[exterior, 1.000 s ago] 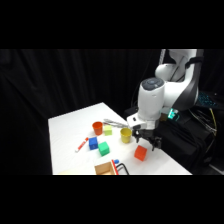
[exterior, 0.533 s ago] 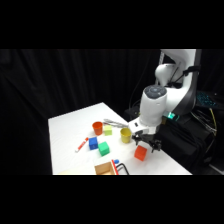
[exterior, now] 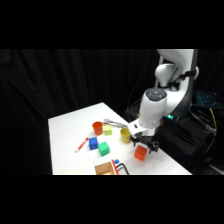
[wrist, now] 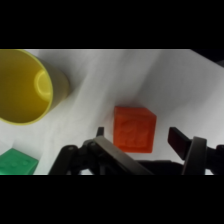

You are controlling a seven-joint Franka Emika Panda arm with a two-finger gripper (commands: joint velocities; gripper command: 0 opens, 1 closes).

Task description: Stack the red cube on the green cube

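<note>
No writing is showing on anything I can read from here. The gripper is hanging over the red cube, its two fingers spread wide, one on either side of the block and not touching it, grasping nothing. That one red cube is sitting on the white table near its right edge. The one green cube is lying well to its left, just beside a single blue cube. Two cups are standing behind: one yellow cup, one orange-red cup.
</note>
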